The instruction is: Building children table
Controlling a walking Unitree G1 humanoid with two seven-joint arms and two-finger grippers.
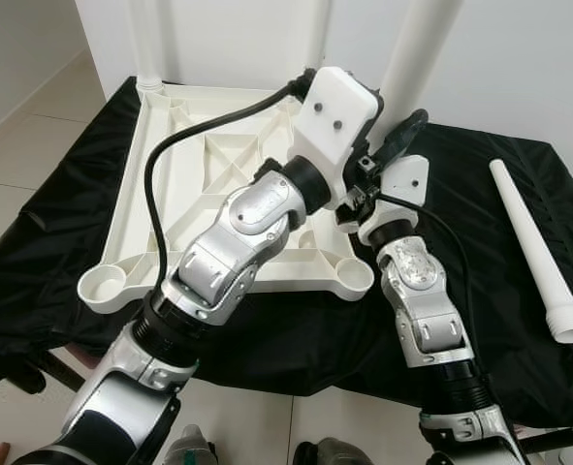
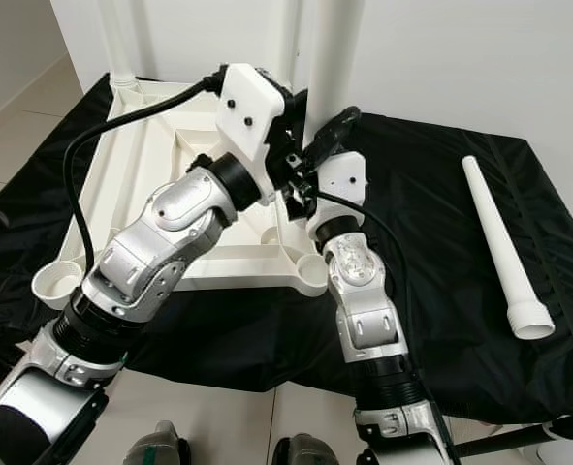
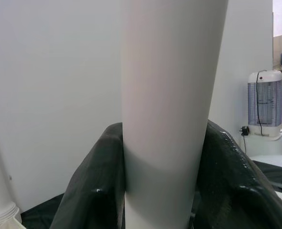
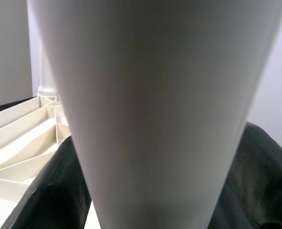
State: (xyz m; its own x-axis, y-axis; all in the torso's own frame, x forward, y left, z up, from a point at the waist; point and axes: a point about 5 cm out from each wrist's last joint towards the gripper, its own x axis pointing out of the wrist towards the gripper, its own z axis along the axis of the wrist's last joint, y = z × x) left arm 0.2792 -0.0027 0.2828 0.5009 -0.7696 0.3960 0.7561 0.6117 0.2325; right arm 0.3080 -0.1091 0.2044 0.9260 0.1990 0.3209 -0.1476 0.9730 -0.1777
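Both grippers, left gripper and right gripper, clamp the upright table leg, holding it above the upturned tabletop's front-right corner socket.

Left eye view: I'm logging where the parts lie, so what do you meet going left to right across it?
Empty corner socket of the upturned tabletop → left arm's silver forearm → right arm's silver forearm → loose white leg lying on the black cloth.
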